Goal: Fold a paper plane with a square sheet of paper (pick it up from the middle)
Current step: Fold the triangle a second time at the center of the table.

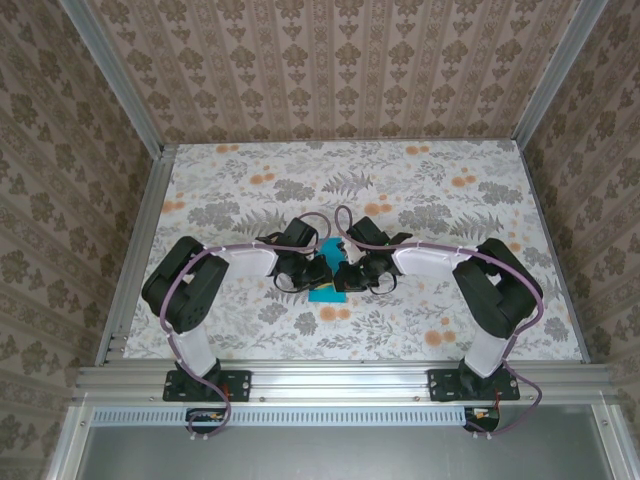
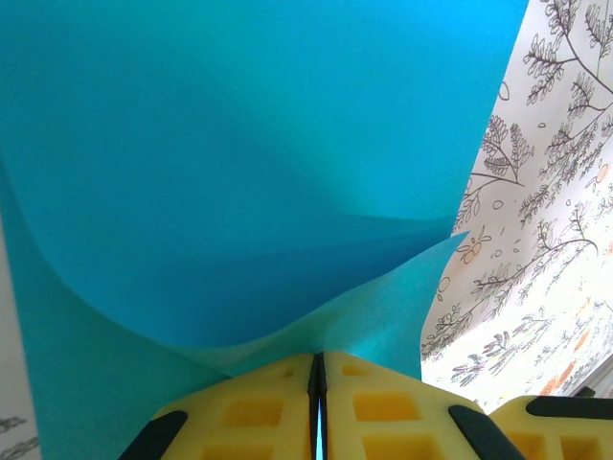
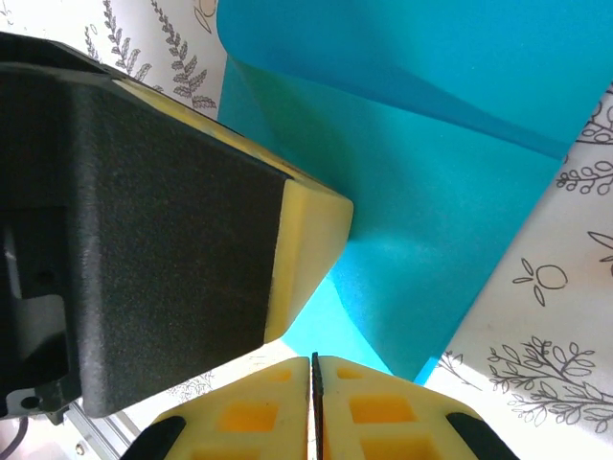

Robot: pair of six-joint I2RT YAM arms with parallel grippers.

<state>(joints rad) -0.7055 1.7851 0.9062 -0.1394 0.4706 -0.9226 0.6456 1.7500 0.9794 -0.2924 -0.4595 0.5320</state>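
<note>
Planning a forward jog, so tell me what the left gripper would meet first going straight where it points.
The square sheet of paper: the left gripper, shut on it, faces the paper curving up right ahead. What lies behind the sheet is hidden.

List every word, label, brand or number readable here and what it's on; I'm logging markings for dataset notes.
None readable.
The square sheet of paper is plain turquoise; the table and walls bear only floral patterns.
Small fittings at the arm bases are too small to tell.
</note>
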